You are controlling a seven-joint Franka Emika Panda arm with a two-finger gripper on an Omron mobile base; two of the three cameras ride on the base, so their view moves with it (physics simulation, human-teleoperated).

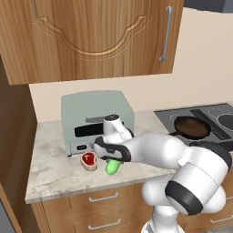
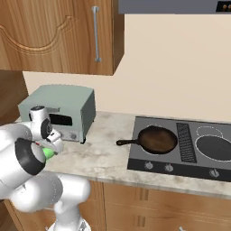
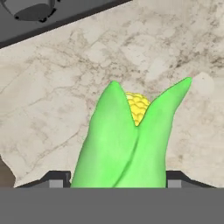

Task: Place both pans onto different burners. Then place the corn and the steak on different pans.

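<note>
Hand view shows the corn (image 3: pixel 127 140) lying on the bench (image 3: pixel 52 109) between the claw (image 3: pixel 118 179) tips, jaws parted, not yet gripping; close squarely mid-cob before lifting.

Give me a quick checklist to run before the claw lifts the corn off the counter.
1. Corn sits between the two fingertips: ok, one dark tip shows on each side of the husk.
2. Claw firmly shut on the corn: cannot tell, contact is hidden at the picture's bottom edge.
3. Steak out of the way: ok, it lies beside the corn, apart from the claw.
4. Cast-iron skillet on a burner, empty: ok.
5. Second pan on a different burner: not ok, the right side of the cooktop is bare.
6. Toaster oven close behind the arm: ok, lift straight up.
</note>
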